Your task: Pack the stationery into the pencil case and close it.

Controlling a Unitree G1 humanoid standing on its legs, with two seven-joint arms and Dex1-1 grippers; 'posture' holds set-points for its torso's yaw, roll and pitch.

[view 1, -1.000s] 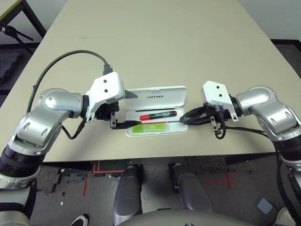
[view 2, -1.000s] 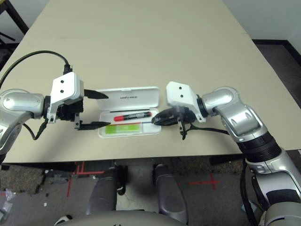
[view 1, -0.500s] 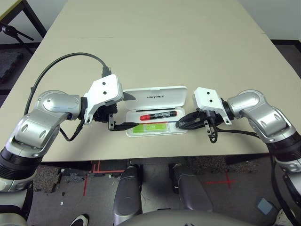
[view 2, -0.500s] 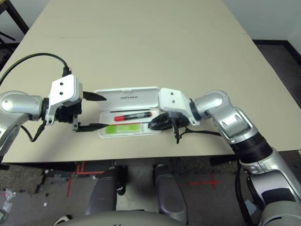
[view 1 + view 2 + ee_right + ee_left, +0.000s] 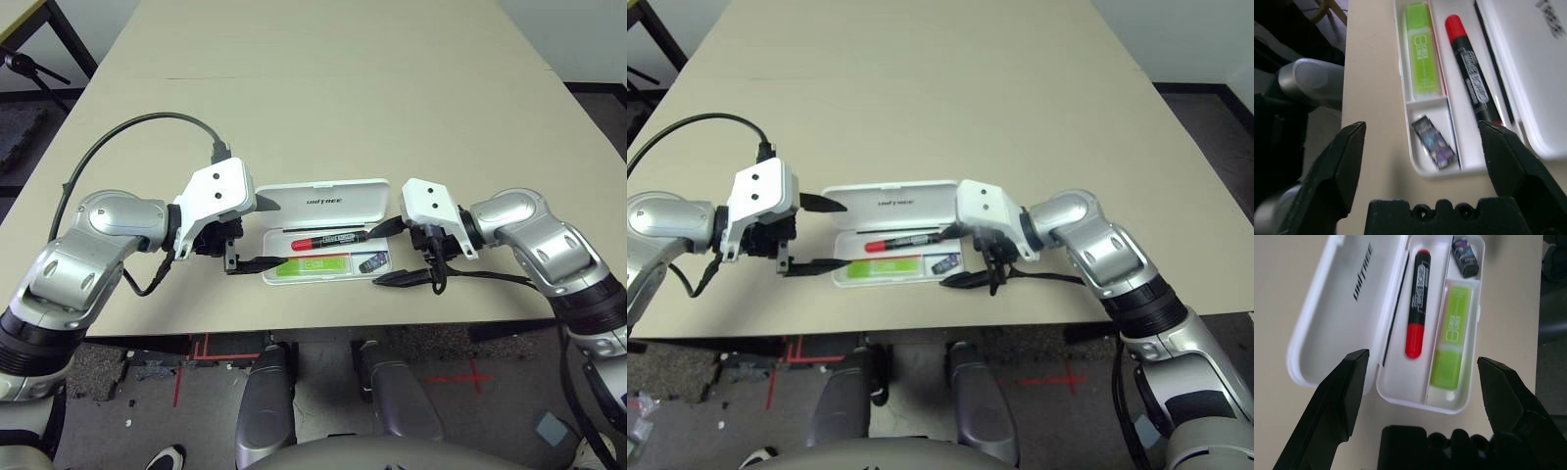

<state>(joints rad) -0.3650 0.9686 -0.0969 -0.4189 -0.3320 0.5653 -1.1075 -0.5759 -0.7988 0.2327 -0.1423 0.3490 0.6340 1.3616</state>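
Case [image 5: 338,202] lying open, marker [image 5: 328,240], highlighter [image 5: 309,264] and dark piece [image 5: 372,261] inside; both grippers, left [image 5: 257,231] and right [image 5: 389,253], flanking it, fingers apart, holding nothing.

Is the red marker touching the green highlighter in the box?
Apart. In the left wrist view, a white divider wall separates the red marker from the green highlighter.

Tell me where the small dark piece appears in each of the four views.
Left eye view: small dark piece, in the case's right-end compartment.
Right eye view: same compartment.
Left wrist view: near the top edge.
Right wrist view: lower middle.
Shared landmark: the green highlighter, lying just beside it.
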